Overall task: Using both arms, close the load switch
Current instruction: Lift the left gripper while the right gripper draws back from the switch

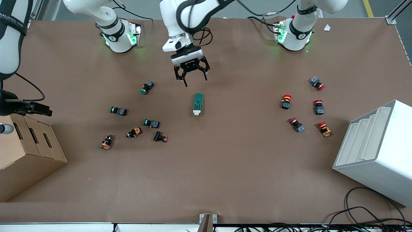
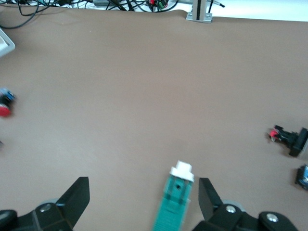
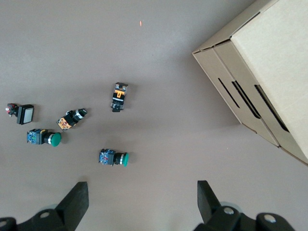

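Note:
The load switch [image 1: 198, 104] is a dark green block with a white lever piece at its end nearer the front camera. It lies flat mid-table. My left gripper [image 1: 195, 80] is open, hanging over the table just past the switch's green end, toward the robots' bases. In the left wrist view the switch [image 2: 177, 199] lies between the open fingers of the left gripper [image 2: 144, 180], close to one finger [image 2: 208, 195]. My right gripper [image 1: 38, 109] is raised at the right arm's end of the table, beside the cardboard box. It is open and empty in the right wrist view [image 3: 142, 185].
Green and orange push buttons [image 1: 151, 123] are scattered toward the right arm's end. Red push buttons [image 1: 286, 101] lie toward the left arm's end. A cardboard box [image 1: 25, 154] and a white stepped bin [image 1: 376, 151] stand at the table's two ends.

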Robot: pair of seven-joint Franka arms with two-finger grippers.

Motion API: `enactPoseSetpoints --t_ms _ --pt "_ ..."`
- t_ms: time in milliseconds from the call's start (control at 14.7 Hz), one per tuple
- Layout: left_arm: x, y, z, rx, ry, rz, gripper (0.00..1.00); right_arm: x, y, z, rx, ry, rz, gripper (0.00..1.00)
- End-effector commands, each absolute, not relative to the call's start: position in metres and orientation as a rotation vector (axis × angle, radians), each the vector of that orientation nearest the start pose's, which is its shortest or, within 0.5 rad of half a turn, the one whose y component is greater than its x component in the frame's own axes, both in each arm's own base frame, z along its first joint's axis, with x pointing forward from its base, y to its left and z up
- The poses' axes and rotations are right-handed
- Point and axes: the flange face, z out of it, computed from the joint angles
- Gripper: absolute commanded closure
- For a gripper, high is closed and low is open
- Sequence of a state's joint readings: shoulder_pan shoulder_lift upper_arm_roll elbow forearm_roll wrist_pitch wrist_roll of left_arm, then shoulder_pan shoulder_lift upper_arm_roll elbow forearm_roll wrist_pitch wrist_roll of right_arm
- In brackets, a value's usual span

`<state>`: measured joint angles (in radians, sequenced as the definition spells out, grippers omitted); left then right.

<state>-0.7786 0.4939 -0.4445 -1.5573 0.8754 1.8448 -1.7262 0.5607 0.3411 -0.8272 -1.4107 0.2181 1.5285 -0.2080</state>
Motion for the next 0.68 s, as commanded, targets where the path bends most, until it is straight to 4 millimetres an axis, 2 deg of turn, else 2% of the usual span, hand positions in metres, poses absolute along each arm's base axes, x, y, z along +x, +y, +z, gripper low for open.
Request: enactPoseSetpoints --t_ms 0,136,273,409,614 --pt "0.372 -0.546 0.452 -2.839 -0.249 -0.742 0.0 0.621 -0.076 0.56 -3.141 0.096 0.187 0.0" --pt "0.407 -0.506 0.491 -2.865 -0.179 -0.661 0.0 0.62 -0.078 0.558 -3.121 0.098 0.195 0.0" --pt "0.442 -0.457 0.53 -2.901 -0.141 -0.585 0.0 0.61 -0.076 0.549 -3.094 0.095 0.32 0.0" --pt "0.47 -0.409 0.563 -2.939 -0.07 -0.529 0.0 0.609 -0.068 0.551 -3.105 0.082 0.329 0.0" --pt "0.502 -0.343 0.595 -2.959 0.08 -0.47 0.0 0.605 -0.07 0.552 -3.095 0.085 0.34 0.0"
